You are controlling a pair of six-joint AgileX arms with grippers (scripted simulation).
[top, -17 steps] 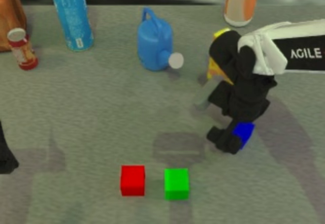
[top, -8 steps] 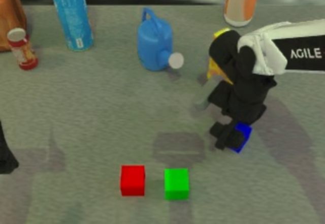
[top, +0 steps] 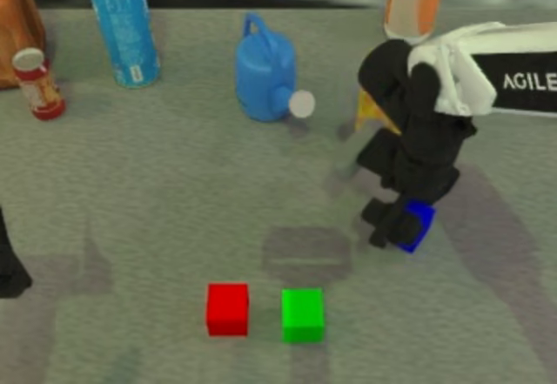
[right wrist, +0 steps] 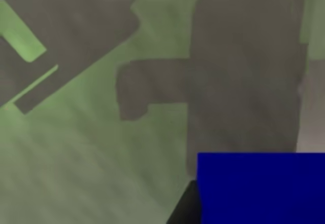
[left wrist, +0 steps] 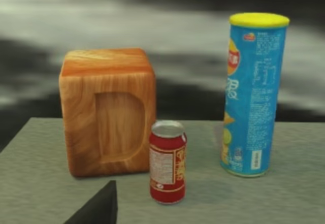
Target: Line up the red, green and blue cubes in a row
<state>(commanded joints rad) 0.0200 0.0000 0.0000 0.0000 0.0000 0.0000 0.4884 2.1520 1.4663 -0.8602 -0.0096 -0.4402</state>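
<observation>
A grey-green mottled table (top: 157, 184) fills the top view, with a dark backdrop behind its far edge. Along that far side stand a tall blue crisp tube with a yellow lid (top: 122, 23), a small red drinks can (top: 36, 84), a light-blue plastic jug with a handle (top: 265, 70) and a white-and-orange bottle (top: 414, 3); the left wrist view also shows a carved wooden block (left wrist: 107, 111).

Near the front edge, the small matte bright-red cube (top: 228, 309) and the small matte bright-green cube (top: 303, 314) sit side by side, apart by a narrow gap. Our right gripper (top: 399, 225) hangs above the table to the right of them and farther back, its jaws closed on the small matte deep-blue cube (top: 418, 225), which looks lifted, judging by the shadows beneath it. Our left arm rests parked at the left edge (top: 9, 266); we cannot tell how its jaws stand.

To do this step well, we should carry the blue cube forward and leftward to the spot just right of the green one. We should match the red-green gap, square its faces to theirs, and lower it fully before letting go. We approach from above so the fingers do not nudge the green cube.
</observation>
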